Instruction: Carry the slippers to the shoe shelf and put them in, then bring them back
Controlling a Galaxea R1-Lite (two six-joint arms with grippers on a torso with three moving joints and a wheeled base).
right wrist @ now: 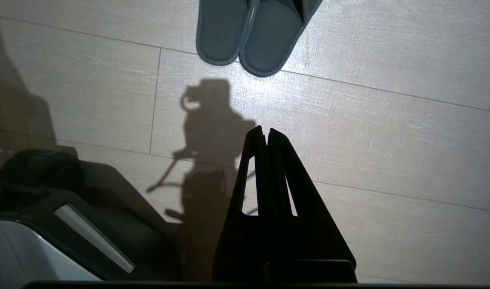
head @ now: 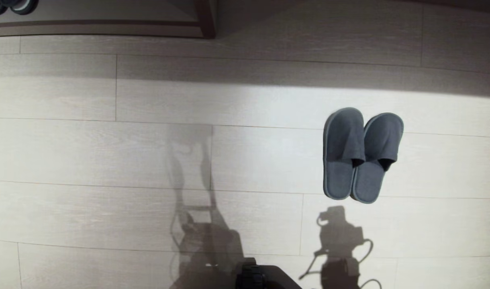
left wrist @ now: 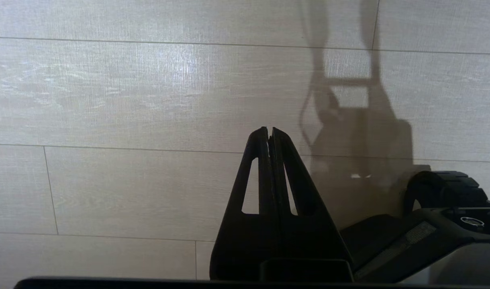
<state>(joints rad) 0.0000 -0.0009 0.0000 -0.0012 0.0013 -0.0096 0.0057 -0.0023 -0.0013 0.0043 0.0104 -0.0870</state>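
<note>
The floor [head: 148, 160] is pale wood-look plank, laid in long boards with thin dark seams, and a broad band of bright light crosses it from side to side; beyond that band the boards fall into shade. The slippers [head: 361, 156] lie flat on the lit boards to the robot's right, side by side and touching along their inner edges, toes pointing away from the robot, toes splayed a little apart from parallel. Their heel ends also show in the right wrist view [right wrist: 253, 36]. At the far left edge of the head view stands the shelf [head: 108, 22], its pale base board and a dark upright divider visible, well apart from the slippers. A pair of dark shoes [head: 12, 6] with white rims sits in its left bay, mostly cut off by the edge. The robot's own shadow falls on the planks near its base [head: 261, 277]. The right gripper [right wrist: 266, 130] hangs above bare floor short of the slippers' heels, fingers pressed together, holding nothing. The left gripper [left wrist: 269, 130] hangs over bare boards too, fingers likewise pressed together and empty.
</note>
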